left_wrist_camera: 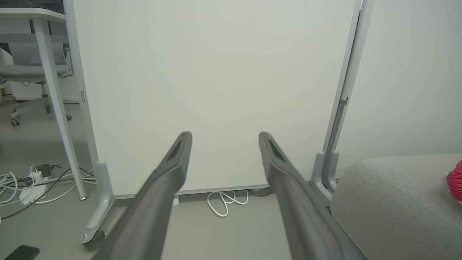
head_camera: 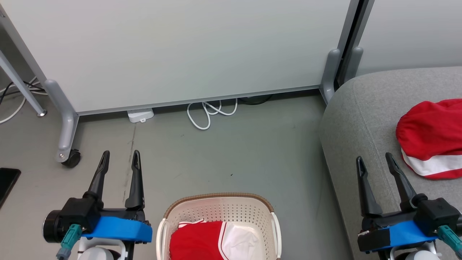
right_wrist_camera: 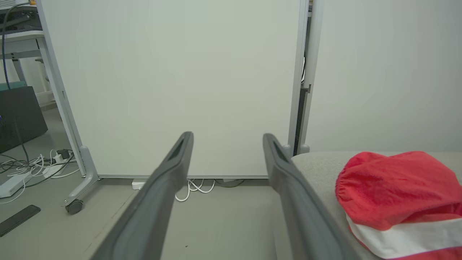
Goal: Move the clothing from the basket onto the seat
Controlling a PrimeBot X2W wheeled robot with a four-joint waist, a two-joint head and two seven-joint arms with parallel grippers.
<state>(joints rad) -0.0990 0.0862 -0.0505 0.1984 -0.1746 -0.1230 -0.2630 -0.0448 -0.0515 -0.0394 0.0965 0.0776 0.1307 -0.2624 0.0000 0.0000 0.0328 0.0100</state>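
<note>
A cream-white basket (head_camera: pixel 220 209) with a brown rim stands on the floor at the bottom middle of the head view. Red and white clothing (head_camera: pixel 213 240) lies inside it. A second red garment with a white band (head_camera: pixel 431 137) (right_wrist_camera: pixel 397 195) rests on the grey seat (head_camera: pixel 361 108) (left_wrist_camera: pixel 393 202) (right_wrist_camera: pixel 317 162) at the right; its edge (left_wrist_camera: pixel 455 184) shows in the left wrist view. My left gripper (head_camera: pixel 121 157) (left_wrist_camera: pixel 224 139) hangs open over the floor, left of the basket. Over the seat's front edge my right gripper (head_camera: pixel 375 160) (right_wrist_camera: pixel 227 139) stands open, left of that garment. Both are empty.
A white partition on grey wheeled feet (head_camera: pixel 66 144) stands ahead, with a white cable loop (head_camera: pixel 209 112) and a small white box (head_camera: pixel 140 115) at its base. Cables and a power strip (left_wrist_camera: pixel 30 187) lie at the left, by a desk leg (head_camera: pixel 21 90). A dark phone (head_camera: pixel 7 182) lies on the floor.
</note>
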